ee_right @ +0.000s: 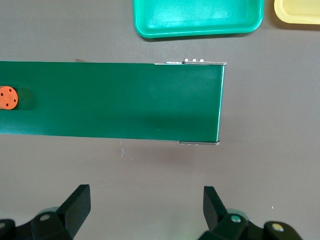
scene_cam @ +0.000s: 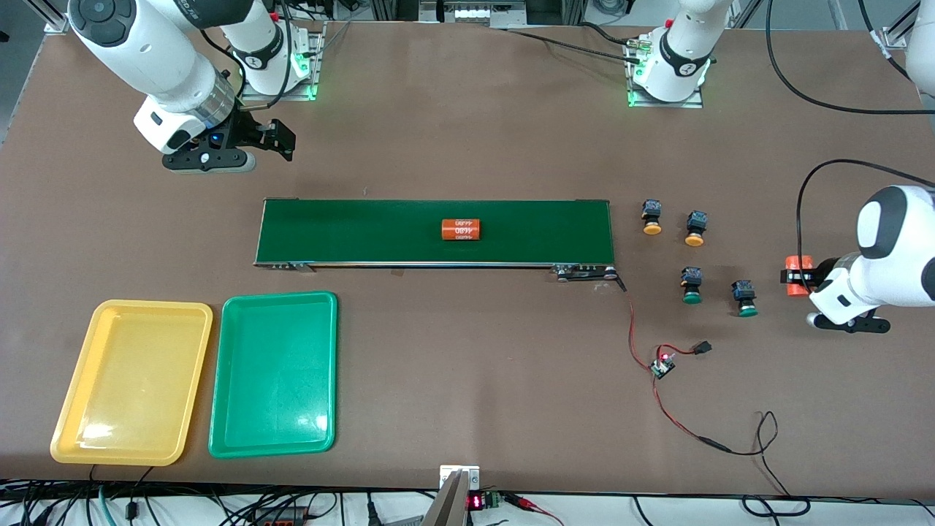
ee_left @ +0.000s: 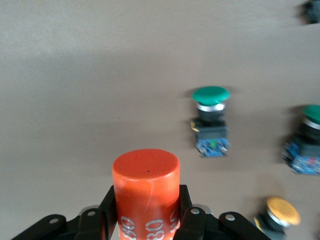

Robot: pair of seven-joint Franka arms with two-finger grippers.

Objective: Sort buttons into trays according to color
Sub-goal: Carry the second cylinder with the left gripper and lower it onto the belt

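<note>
Four buttons lie on the table past the belt's end, toward the left arm's end. Two have yellow-orange caps [scene_cam: 651, 218] [scene_cam: 695, 229]; two have green caps [scene_cam: 692, 286] [scene_cam: 744, 299]. My left gripper [scene_cam: 796, 282] is shut on an orange cylinder [ee_left: 146, 185] with white print, beside the green-capped buttons. The left wrist view shows two green-capped buttons [ee_left: 211, 120] [ee_left: 306, 145] and one yellow-capped button [ee_left: 278, 215]. The yellow tray [scene_cam: 131, 380] and green tray [scene_cam: 274, 372] lie empty near the front camera at the right arm's end. My right gripper [scene_cam: 285, 142] is open and empty above the table near the belt's end [ee_right: 145, 200].
A long dark-green belt [scene_cam: 434, 232] crosses the middle of the table and carries a second orange cylinder [scene_cam: 462, 229]. A small circuit board [scene_cam: 663, 365] with red and black wires lies nearer the front camera than the buttons. The right wrist view shows the belt's end [ee_right: 150, 100] and the green tray [ee_right: 197, 20].
</note>
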